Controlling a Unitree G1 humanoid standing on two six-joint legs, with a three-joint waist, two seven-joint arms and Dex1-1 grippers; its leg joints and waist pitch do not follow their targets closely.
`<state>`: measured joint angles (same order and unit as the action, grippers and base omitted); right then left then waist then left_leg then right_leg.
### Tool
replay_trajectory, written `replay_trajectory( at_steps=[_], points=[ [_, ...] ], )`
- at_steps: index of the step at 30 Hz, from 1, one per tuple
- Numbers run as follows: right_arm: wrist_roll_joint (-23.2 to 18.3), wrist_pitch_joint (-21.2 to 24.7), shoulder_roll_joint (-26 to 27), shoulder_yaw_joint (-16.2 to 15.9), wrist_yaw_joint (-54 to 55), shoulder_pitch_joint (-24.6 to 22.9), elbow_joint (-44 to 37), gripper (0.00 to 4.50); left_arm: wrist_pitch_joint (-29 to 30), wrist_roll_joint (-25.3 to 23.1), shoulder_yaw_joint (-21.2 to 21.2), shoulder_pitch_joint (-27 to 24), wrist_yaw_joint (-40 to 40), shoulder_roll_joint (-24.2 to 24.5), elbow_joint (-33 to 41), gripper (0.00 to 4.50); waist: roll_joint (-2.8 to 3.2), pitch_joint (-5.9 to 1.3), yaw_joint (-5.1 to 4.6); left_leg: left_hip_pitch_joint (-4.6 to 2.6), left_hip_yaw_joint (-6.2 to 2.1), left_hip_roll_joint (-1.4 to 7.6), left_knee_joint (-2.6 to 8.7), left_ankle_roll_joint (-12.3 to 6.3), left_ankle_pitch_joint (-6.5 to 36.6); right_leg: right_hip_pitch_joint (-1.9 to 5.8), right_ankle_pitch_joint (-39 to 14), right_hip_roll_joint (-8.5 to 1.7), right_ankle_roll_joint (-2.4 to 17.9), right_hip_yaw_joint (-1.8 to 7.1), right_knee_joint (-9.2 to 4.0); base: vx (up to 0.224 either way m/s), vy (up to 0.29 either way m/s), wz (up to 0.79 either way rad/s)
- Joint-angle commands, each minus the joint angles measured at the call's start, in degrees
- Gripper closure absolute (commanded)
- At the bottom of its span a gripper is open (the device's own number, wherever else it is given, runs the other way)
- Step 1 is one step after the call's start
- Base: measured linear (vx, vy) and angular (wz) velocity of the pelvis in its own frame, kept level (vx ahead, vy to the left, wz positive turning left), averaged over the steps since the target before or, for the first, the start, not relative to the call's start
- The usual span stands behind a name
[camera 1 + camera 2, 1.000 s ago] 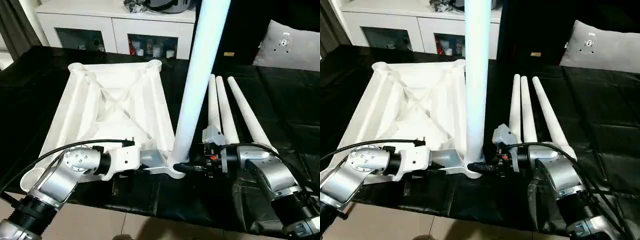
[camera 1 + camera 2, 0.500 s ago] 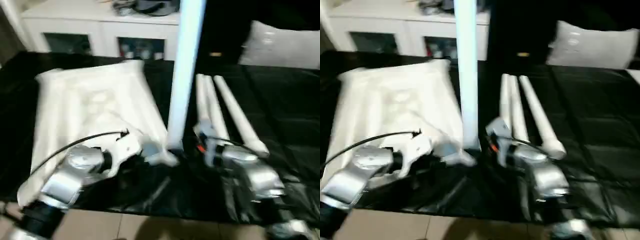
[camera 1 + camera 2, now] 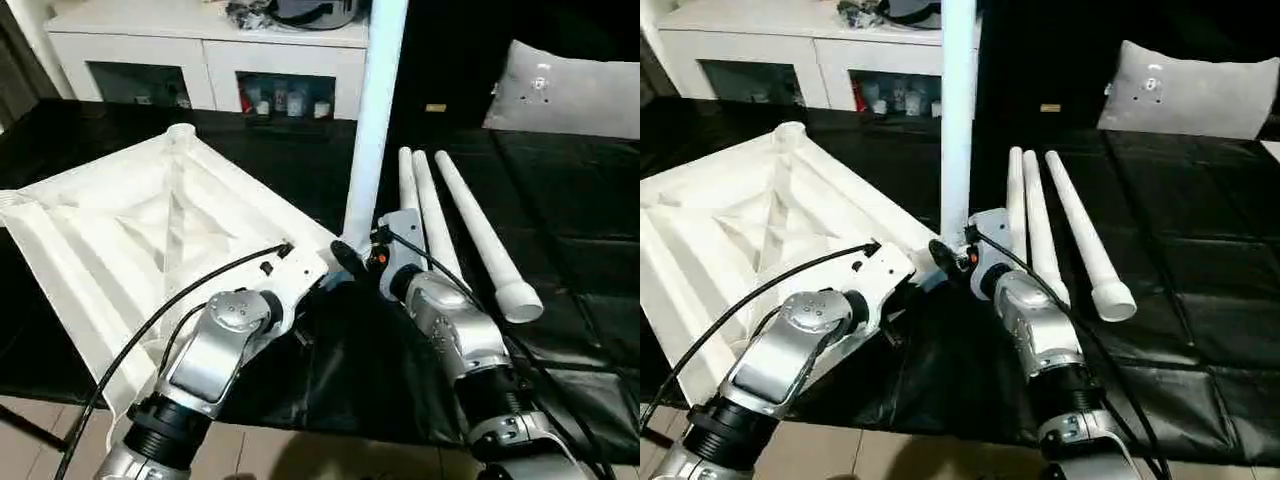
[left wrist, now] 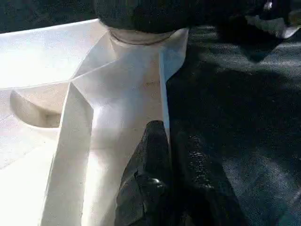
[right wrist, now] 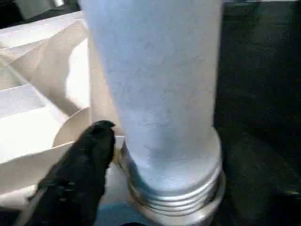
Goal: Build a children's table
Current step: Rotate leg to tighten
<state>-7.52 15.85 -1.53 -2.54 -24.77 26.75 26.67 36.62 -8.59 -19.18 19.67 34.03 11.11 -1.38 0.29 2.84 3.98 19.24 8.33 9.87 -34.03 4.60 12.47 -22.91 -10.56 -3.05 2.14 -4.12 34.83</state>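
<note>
Table top (image 3: 150,230) rim pinched by left gripper (image 4: 171,141); upright leg (image 3: 957,120) base clasped between right gripper (image 5: 155,141) fingers

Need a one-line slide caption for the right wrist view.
Upright white leg seated at the tabletop's corner socket, threaded collar showing.

Black-covered work surface (image 3: 560,210) — upturned table top (image 3: 130,230), 3 loose legs (image 3: 440,215)

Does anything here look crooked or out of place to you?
One thing: the white table top lies upside down and turned cornerwise on the black cover, a corner past the front edge. One leg stands in a corner socket, threads still showing at its base. Three legs lie neatly beside it.
</note>
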Motion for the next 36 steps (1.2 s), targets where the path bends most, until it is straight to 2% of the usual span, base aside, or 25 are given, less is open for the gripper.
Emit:
replay_trajectory(
  at_steps=[1, 5, 7, 8, 9, 10, 11, 12, 16, 18, 21, 25, 29, 34, 36],
  points=[
    [-1.0, 0.3, 0.3, -2.2, -2.7, -1.1, 0.2, 0.46, -2.0, -0.2, -2.5, 1.2, 1.4, 0.1, 1.5, 4.5, 0.23, -3.15, 0.25, 0.92, -0.34, 2.43, 4.02, -3.12, 8.2, 3.17, -15.2, -5.03, 8.7, 3.27, -5.01, 0.0, 0.0, 0.0],
    [-1.0, -2.0, -3.7, -2.9, -8.2, -2.8, -3.0, 0.14, -3.9, -0.9, -2.6, 0.7, 3.3, 2.7, 1.0, 4.5, 0.33, -3.26, 1.16, 1.01, -0.34, 2.58, 3.97, -3.8, 6.4, 3.27, -13.4, -4.96, 8.7, 3.21, -4.78, 0.0, 0.0, 0.0],
    [-0.8, -2.3, -5.1, -3.1, -9.9, -3.4, -4.2, 0.06, -4.7, -0.6, -2.7, 0.6, 4.0, 3.6, 0.8, 4.5, 0.34, -3.21, 1.25, 1.06, -0.44, 2.64, 4.05, -3.57, 6.5, 3.34, -13.6, -4.96, 8.9, 3.09, -4.76, 0.0, 0.0, 0.0],
    [-0.6, -3.4, -7.7, -3.2, -12.8, -3.8, -5.5, 0.06, -6.6, -0.1, -2.7, 0.5, 5.8, 5.2, 0.2, 4.5, 0.53, -3.2, 1.24, 1.04, -0.4, 2.6, 4.01, -3.59, 6.7, 3.26, -13.8, -4.95, 8.9, 3.11, -4.77, 0.0, 0.0, 0.0],
    [-0.6, -4.0, -9.8, -3.1, -14.9, -4.0, -6.5, 0.06, -7.8, 0.3, -2.7, 0.3, 7.2, 6.6, -0.2, 4.5, 0.34, -3.24, 1.35, 1.03, -0.39, 2.62, 3.96, -3.78, 6.7, 3.36, -13.9, -4.9, 8.5, 3.13, -4.81, 0.0, 0.0, 0.0],
    [-1.1, -4.0, -12.0, -2.7, -17.4, -3.9, -7.4, 0.06, -9.3, 0.9, -2.6, 0.0, 9.3, 8.2, -0.4, 4.5, 0.47, -3.16, 1.47, 1.08, -0.44, 2.5, 3.96, -4.1, 7.0, 3.36, -14.3, -4.88, 8.4, 3.09, -4.85, 0.0, 0.0, 0.0],
    [-1.1, -4.0, -12.0, -2.7, -17.4, -3.9, -7.4, 0.06, -9.3, 0.9, -2.6, 0.0, 9.3, 8.2, -0.4, 4.5, 0.39, -3.2, 1.46, 1.06, -0.43, 2.66, 4.0, -4.16, 7.0, 3.35, -14.3, -4.94, 8.4, 3.15, -4.79, 0.0, 0.0, 0.0],
    [-2.0, -4.2, -15.2, -2.5, -21.4, -3.7, -8.6, 0.06, -10.8, 1.9, -2.5, -0.5, 12.3, 10.7, -0.5, 4.5, 0.45, -3.13, 1.51, 1.03, -0.45, 2.66, 4.0, -4.18, 7.1, 3.28, -14.4, -4.91, 8.5, 3.11, -4.83, 0.0, 0.0, 0.0],
    [-3.4, -3.8, -18.3, -2.6, -26.6, -3.7, -10.1, 0.06, -14.0, 2.7, -2.5, -0.9, 15.9, 13.6, -0.9, 4.5, 0.29, -3.22, 1.48, 1.11, -0.41, 2.61, 3.85, -4.89, 6.6, 3.41, -13.8, -4.92, 9.0, 3.08, -4.61, 0.0, 0.0, 0.0],
    [-4.5, -3.2, -20.6, -3.4, -31.0, -4.0, -11.4, 0.06, -16.8, 3.5, -2.6, -1.3, 18.9, 15.9, -1.4, 4.5, 0.26, -3.18, 1.5, 1.13, -0.42, 2.67, 3.89, -5.19, 6.6, 3.42, -14.2, -4.94, 9.2, 3.05, -4.63, 0.0, 0.0, 0.0],
    [-3.7, -5.2, -24.3, -6.1, -37.0, -4.1, -11.4, 0.06, -22.4, 5.1, -2.3, -1.7, 23.8, 19.3, -2.5, 4.5, 0.28, -3.14, 1.61, 1.03, -0.4, 2.65, 3.86, -5.29, 6.9, 3.28, -15.2, -4.93, 9.2, 2.98, -4.82, 0.0, 0.0, 0.0],
    [-4.4, -5.0, -25.7, -7.3, -41.4, -3.8, -11.7, 0.06, -26.1, 6.5, -2.8, -1.7, 28.1, 21.7, -3.0, 4.5, 0.3, -3.1, 1.63, 0.93, -0.37, 2.82, 3.96, -5.01, 7.4, 3.2, -15.5, -4.91, 9.6, 3.05, -4.67, 0.0, 0.0, 0.0],
    [-5.1, -3.9, -25.5, -7.8, -43.0, -3.2, -11.3, 0.43, -27.2, 7.0, -2.9, -1.6, 29.5, 22.3, -3.3, 4.5, 0.27, -3.23, 1.91, 0.89, -0.36, 2.93, 3.93, -4.62, 6.4, 3.27, -13.9, -4.96, 10.2, 3.09, -4.38, 0.0, 0.0, 0.0],
    [-6.0, -2.8, -25.3, -10.3, -46.2, -3.2, -11.1, 0.79, -29.0, 8.0, -3.9, -1.5, 32.2, 23.0, -3.6, 4.5, 0.21, -3.3, 2.19, 0.88, -0.27, 2.93, 3.83, -4.72, 5.9, 3.28, -13.1, -5.0, 10.5, 3.09, -4.23, 0.0, 0.0, 0.0],
    [-6.0, -2.7, -25.2, -10.4, -46.4, -3.2, -11.0, 1.1, -29.2, 8.1, -3.9, -1.6, 32.4, 23.0, -3.6, 4.5, 0.21, -3.26, 2.38, 0.85, -0.26, 2.98, 3.87, -4.54, 6.0, 3.23, -13.6, -4.99, 10.4, 3.09, -4.27, 0.0, 0.0, 0.0]
  ],
)
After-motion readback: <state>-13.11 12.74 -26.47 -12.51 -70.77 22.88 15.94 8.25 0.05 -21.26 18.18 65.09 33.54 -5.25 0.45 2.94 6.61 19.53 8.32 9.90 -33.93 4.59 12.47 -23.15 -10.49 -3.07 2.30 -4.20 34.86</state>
